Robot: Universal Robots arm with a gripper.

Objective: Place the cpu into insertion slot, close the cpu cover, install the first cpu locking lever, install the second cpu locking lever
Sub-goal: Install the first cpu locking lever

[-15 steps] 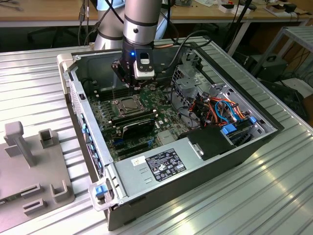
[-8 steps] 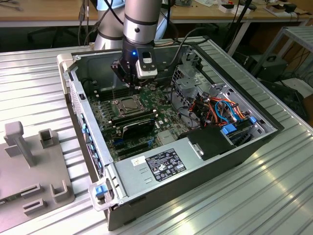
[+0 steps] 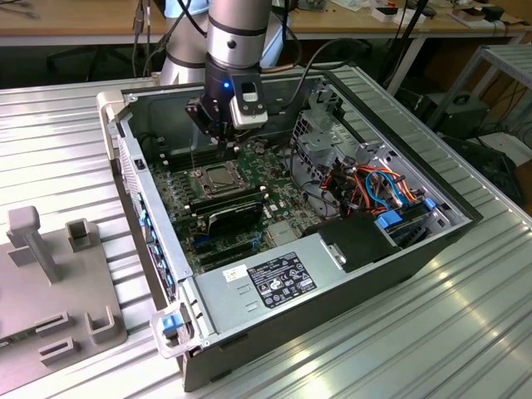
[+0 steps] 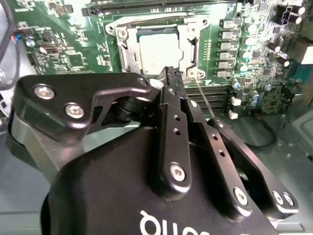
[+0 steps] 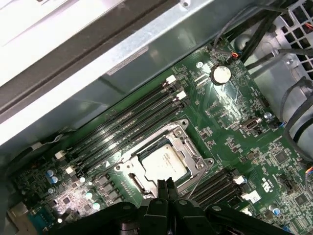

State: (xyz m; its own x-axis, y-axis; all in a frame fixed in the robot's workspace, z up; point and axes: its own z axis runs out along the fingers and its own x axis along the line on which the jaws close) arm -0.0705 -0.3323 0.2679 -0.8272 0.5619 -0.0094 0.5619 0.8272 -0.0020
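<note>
Claw (image 5: 164, 184): I see its 2 black fingers pressed together.
Cpu (image 5: 164, 161): flat silver square inside metal cpu cover (image 5: 187, 142).

**Gripper Body Screens Part of the Socket**

In the second wrist view, the gripper (image 4: 172, 76) and its black housing hide one edge of the cpu cover (image 4: 126, 49) and much of the motherboard (image 4: 58, 54). A thin locking lever (image 4: 200, 91) disappears behind the finger linkage. The arm (image 3: 237, 33) is cut off at the exterior view's top edge, where the cpu (image 3: 218, 176) is too small to tell whether the levers are latched.
</note>
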